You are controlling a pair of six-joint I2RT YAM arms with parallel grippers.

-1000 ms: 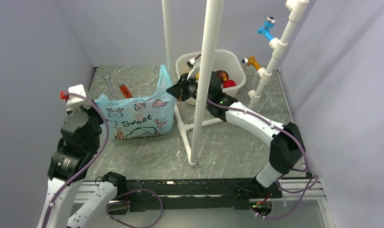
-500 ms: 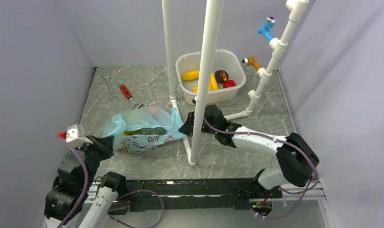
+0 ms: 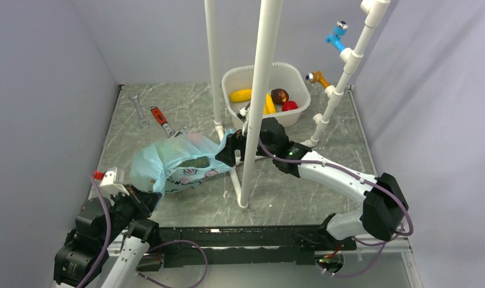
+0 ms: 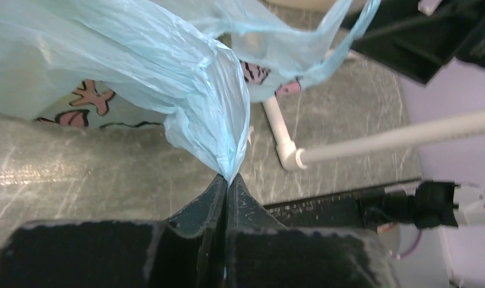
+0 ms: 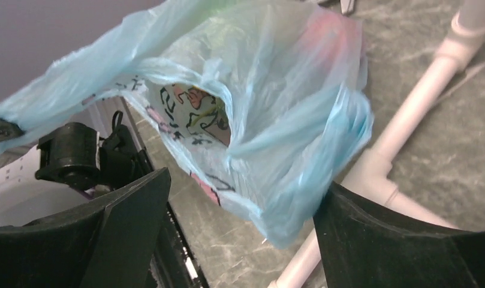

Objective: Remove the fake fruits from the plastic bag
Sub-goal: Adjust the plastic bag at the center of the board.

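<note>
The light blue plastic bag [image 3: 174, 159] lies on its side on the table. A dark green fake fruit [image 3: 195, 162] shows in its open mouth. My left gripper [image 3: 147, 200] is shut on the bag's near corner; in the left wrist view the film [image 4: 168, 72] runs down into the shut gripper [image 4: 229, 178]. My right gripper [image 3: 226, 148] stands wide open at the bag's far end, and the loose, crumpled plastic [image 5: 270, 120] hangs between its spread fingers [image 5: 138, 204] without being pinched. More fake fruits, yellow [image 3: 241, 95] and red [image 3: 289, 105], lie in the white tub [image 3: 300, 78].
A white pipe frame [image 3: 261, 102] rises just right of the bag, with a floor bar [image 5: 401, 126] beside my right gripper. A red-handled wrench [image 3: 159, 116] and a silver wrench [image 3: 138, 108] lie behind the bag. Blue [image 3: 336, 33] and orange [image 3: 318, 77] toys hang on the right pipe.
The bag went from held upright to lying on the table. My left gripper pulled its corner toward the near edge. My right gripper opened and let go of the handle end.
</note>
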